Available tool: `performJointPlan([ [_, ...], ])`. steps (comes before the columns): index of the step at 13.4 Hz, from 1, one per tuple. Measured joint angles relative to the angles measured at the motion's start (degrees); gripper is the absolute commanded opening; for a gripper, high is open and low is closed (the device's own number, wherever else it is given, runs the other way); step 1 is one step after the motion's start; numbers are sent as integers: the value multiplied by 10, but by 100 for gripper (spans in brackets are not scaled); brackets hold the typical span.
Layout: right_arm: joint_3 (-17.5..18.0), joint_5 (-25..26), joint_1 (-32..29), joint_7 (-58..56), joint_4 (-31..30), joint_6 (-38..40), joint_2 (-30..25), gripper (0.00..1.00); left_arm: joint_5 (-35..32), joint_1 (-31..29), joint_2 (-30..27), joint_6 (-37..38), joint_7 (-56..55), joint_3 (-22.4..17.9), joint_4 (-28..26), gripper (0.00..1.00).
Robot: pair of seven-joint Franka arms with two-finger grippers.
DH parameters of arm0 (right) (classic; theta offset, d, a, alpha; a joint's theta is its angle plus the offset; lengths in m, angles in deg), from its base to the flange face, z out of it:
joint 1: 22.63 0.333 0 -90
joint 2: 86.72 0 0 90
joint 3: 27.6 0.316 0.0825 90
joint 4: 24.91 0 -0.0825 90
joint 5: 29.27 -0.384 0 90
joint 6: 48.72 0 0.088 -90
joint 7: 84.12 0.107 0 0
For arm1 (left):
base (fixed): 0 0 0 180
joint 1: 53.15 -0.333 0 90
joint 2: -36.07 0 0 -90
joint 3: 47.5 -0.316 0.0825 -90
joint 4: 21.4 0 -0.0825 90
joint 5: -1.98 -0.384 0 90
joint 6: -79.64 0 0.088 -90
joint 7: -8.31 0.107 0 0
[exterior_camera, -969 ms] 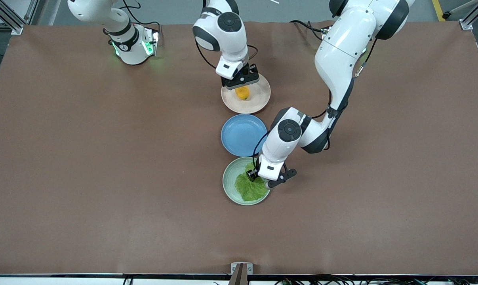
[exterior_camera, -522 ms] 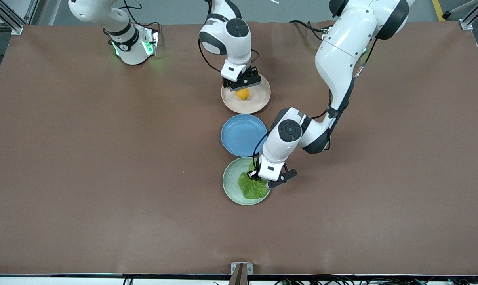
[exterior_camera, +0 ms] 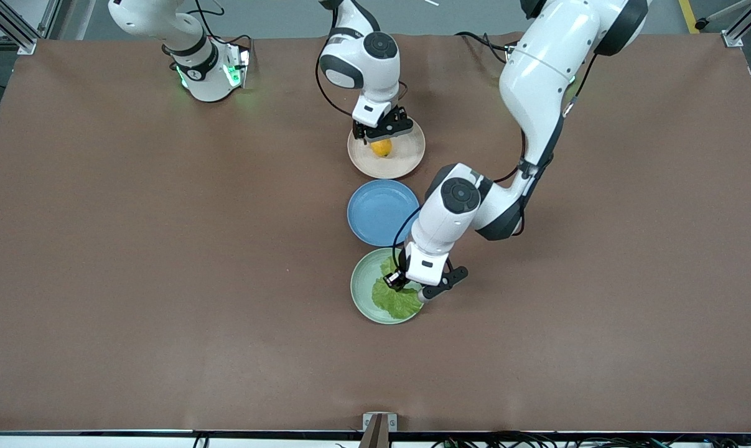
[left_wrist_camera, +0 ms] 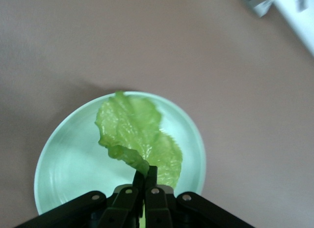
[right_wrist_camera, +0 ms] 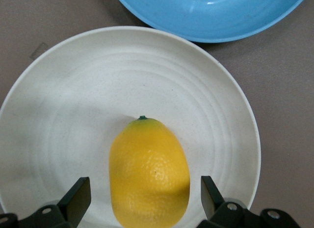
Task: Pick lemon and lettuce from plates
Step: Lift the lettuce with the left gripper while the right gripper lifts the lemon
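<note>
1. the right gripper (exterior_camera: pixel 382 133) has dropped lower over the beige plate (exterior_camera: pixel 407 160) in the last second. its fingers (right_wrist_camera: pixel 76 201) stand wide open, one to each side of the lemon (right_wrist_camera: pixel 149 169), touching neither flank in the right wrist view.
2. the lemon rests on the beige plate's floor, nubbed tip pointing away from the gripper. it has not lifted yet; closing the fingers looks like the next step.
3. the blue plate (exterior_camera: pixel 381 213) lies between the two task plates with nothing on it.
4. the left gripper (exterior_camera: pixel 401 287) has snapped fully closed over the green plate (exterior_camera: pixel 361 292), and the left wrist view shows its fingertips (left_wrist_camera: pixel 145 178) pinching the lettuce (left_wrist_camera: pixel 138 139) by a green fold near its middle.
5. the leaf has crumpled toward the gripper and is already lifting off the green plate, so the lettuce is gripped and being picked.
</note>
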Motion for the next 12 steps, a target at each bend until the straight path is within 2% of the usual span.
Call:
performJointPlan([
  [2,-1,9,0,2,2,-2,6,55,0,-8,-37,33,-5,-1,1,1],
  [4,-4,18,0,4,5,-2,7,1,0,-33,-85,115,-3,-1,-4,1],
  [6,-11,18,-2,6,10,1,6,0,0,-67,-142,161,40,-2,-44,1],
  [8,-17,18,-23,8,27,25,0,0,0,-101,-200,170,110,-2,-124,1],
  [12,-22,19,-148,-1,54,132,-73,0,0,-161,-278,150,226,-2,-280,1],
])
